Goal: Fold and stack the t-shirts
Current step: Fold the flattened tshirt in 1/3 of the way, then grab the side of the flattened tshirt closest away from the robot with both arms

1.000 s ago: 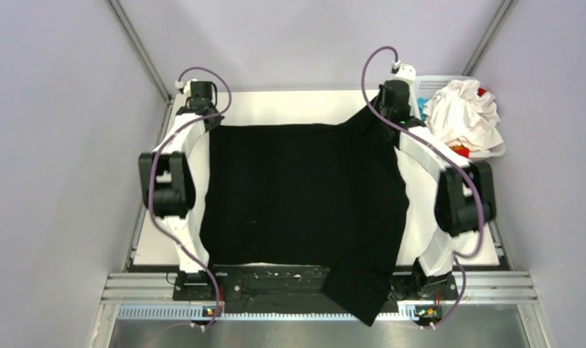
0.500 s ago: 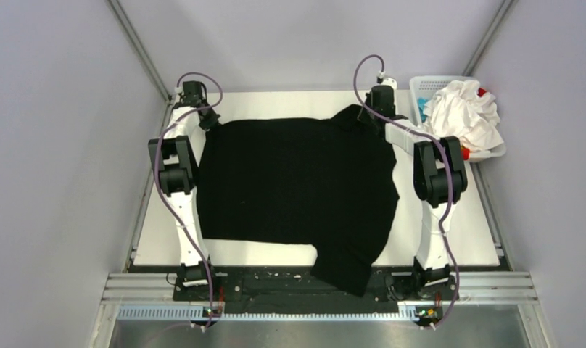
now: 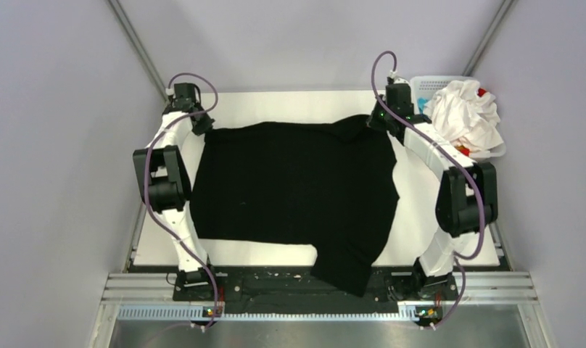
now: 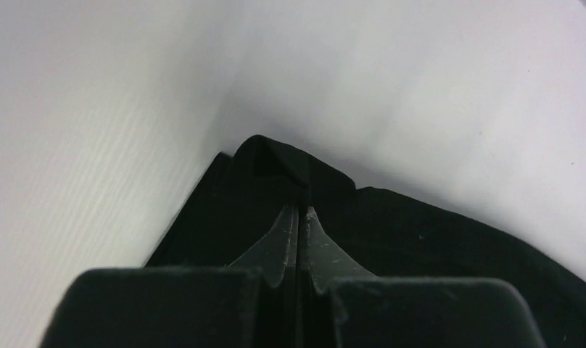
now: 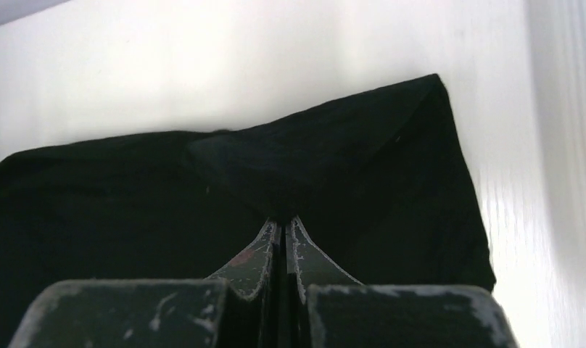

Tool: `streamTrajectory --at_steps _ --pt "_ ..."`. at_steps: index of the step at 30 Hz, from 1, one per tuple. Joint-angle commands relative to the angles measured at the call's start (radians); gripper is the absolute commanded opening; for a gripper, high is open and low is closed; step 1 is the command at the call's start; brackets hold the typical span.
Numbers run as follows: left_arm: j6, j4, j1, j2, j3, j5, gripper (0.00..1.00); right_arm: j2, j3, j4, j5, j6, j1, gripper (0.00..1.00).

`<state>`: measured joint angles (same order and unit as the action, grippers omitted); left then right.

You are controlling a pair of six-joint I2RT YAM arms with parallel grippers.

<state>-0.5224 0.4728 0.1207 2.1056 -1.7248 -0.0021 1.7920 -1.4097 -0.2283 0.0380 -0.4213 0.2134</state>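
Top external: left gripper (image 3: 203,127) and right gripper (image 3: 376,120) both pinch the black t-shirt (image 3: 297,181) by its far edge; limp, light cloth, so we'd grab corners.

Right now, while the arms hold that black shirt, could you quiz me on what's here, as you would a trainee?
1. True or false: the left gripper and right gripper are both shut on the black t-shirt.
2. Where are the white t-shirts? A heaped in the basket, B on the black t-shirt, C on the floor.
3. Fill in: part of the black t-shirt hangs over the table's ___ edge.
Key: 1 true; 2 A; 3 near.
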Motion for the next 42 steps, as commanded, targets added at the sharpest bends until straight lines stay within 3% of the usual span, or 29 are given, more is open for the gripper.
streamTrajectory --at_steps 1,7,16,19,21,22,25,27,28,29,32,35,42 --pt "0.018 -0.017 0.015 -0.159 0.079 -0.087 0.0 -0.165 0.103 -0.083 -0.081 -0.034 -0.006 0.0" --pt "0.032 0.057 0.022 -0.202 0.137 -0.072 0.0 -0.368 0.311 -0.15 -0.122 -0.087 -0.006 0.0" --pt "0.053 0.129 0.031 -0.281 0.262 -0.157 0.0 -0.559 0.524 -0.256 -0.156 -0.134 -0.005 0.0" --pt "0.062 0.117 0.031 -0.32 0.326 -0.138 0.0 -0.604 0.632 -0.267 -0.183 -0.165 -0.005 0.08" --pt "0.065 0.118 0.03 -0.329 0.347 -0.131 0.17 -0.636 0.696 -0.274 -0.2 -0.181 -0.005 0.11" --pt "0.065 0.126 0.031 -0.33 0.349 -0.13 0.24 -0.65 0.726 -0.282 -0.195 -0.184 -0.005 0.19" --pt "0.06 0.153 0.031 -0.338 0.345 -0.145 0.44 -0.697 0.738 -0.313 -0.163 -0.175 -0.005 0.59" --pt "0.057 0.167 0.031 -0.357 0.338 -0.152 0.55 -0.732 0.713 -0.305 -0.133 -0.155 -0.005 0.78" --pt "0.055 0.169 0.032 -0.369 0.336 -0.152 0.82 -0.748 0.698 -0.295 -0.113 -0.148 -0.005 0.86" --pt "0.055 0.173 0.032 -0.385 0.331 -0.145 0.97 -0.759 0.682 -0.279 -0.097 -0.146 -0.006 0.96" --pt "0.06 0.149 0.031 -0.426 0.322 -0.077 0.99 -0.756 0.653 -0.186 -0.1 -0.139 -0.006 0.99" --pt "0.064 0.072 0.032 -0.422 0.329 0.078 0.99 -0.681 0.626 -0.045 -0.16 -0.147 -0.005 0.99" --pt "0.017 0.018 0.031 -0.225 0.251 0.302 0.99 -0.266 0.434 0.218 -0.203 -0.159 -0.005 0.99"
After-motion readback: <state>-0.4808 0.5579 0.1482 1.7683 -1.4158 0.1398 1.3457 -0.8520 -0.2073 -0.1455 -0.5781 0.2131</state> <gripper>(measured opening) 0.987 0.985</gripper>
